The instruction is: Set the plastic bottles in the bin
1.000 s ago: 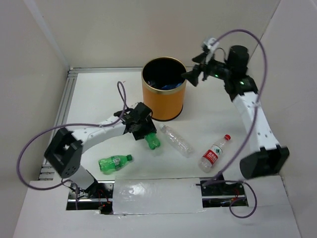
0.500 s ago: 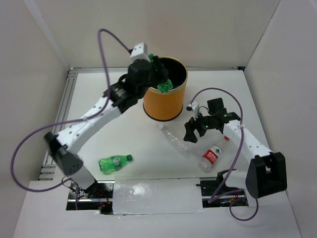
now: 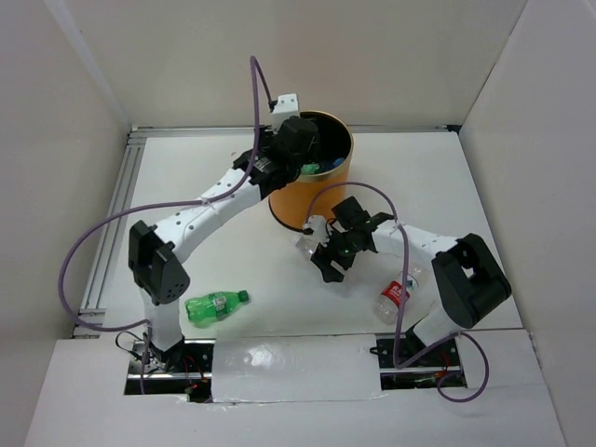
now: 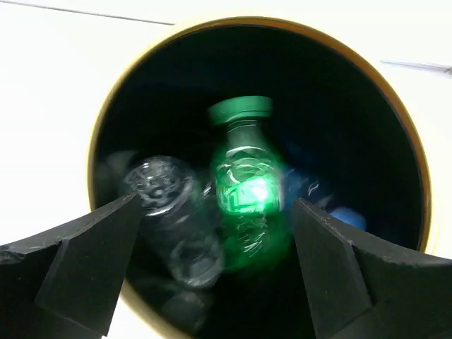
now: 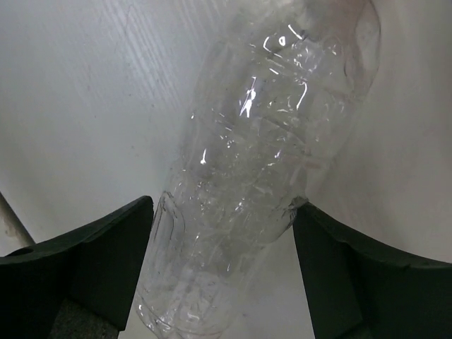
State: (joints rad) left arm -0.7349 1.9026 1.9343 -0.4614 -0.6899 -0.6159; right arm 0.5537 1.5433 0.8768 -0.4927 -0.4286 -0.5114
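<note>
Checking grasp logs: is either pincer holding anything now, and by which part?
Nothing held. Left pincer is open above the bin, green bottle free inside. Right pincer is open astride the clear bottle mid-body, not clamped.

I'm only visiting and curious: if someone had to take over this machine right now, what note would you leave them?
Left claw: open above the bin, holding nothing.
Right claw: open, straddling a clear unlabelled bottle lying on the table.
Done: one green bottle and one clear bottle are in the bin.
Left: the straddled bottle, another green bottle and the red-labelled bottle, all on the table.
</note>
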